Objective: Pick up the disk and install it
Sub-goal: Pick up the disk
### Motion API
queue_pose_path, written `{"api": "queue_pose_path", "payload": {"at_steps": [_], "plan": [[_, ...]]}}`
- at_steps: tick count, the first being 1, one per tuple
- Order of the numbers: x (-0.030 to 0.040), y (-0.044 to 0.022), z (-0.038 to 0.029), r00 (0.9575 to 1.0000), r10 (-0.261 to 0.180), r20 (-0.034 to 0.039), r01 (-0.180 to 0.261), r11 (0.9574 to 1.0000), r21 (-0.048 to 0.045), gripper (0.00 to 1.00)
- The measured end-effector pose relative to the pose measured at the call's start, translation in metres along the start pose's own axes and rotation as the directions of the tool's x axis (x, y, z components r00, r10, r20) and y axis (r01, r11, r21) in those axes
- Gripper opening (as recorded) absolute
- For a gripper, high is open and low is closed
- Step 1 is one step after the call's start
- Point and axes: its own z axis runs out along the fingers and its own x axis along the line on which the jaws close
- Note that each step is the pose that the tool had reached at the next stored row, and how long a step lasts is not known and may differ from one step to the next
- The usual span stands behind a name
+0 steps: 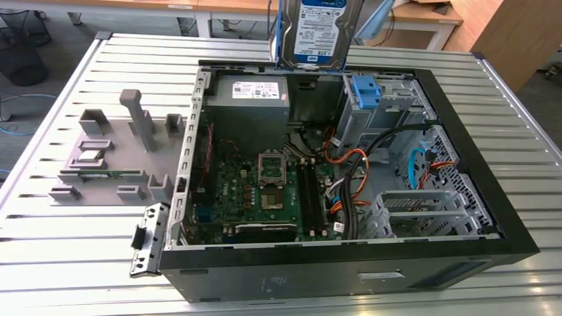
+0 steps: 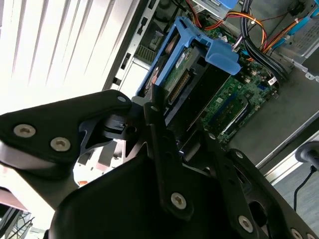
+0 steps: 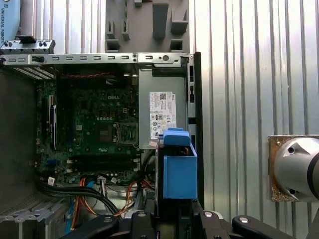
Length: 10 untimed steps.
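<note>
Gripper, black metal, jointed fingers: clamped on the disk, seen close in both wrist views.

Disk, flat rectangular silver hard drive, white-and-blue label on its face, blue plastic rails round its edges: held upright in the air above the far rim of the case, label facing the exterior view. In the second wrist view its green circuit underside and blue rail sit between the black fingers.

Case, large black computer tower, lying on its side with the panel off.

Motherboard, green, flat on the case floor, directly below the held drive in the first wrist view.

Power supply, grey metal box with white sticker, in the far corner of the case, just beneath the disk.

Bracket, bare blue plastic, seated in the drive cage beside the power supply.

Cables, orange and black, looped between motherboard and cage.

Fixture, grey plastic with upright posts, on the exterior view's left of the case.

Table, slatted pale metal, bearing case and fixture.
</note>
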Motion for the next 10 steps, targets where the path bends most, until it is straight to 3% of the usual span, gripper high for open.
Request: {"api": "queue_pose_path", "payload": {"at_steps": [3, 10], "plan": [[-0.0001, -0.0035, -0.0002, 1.0, 0.0, 0.0, 0.0, 1.0, 0.0, 0.35], [0.005, -0.0045, -0.0004, 1.0, 0.0, -0.0005, 0.0, 1.0, -0.0001, 0.35]]}}
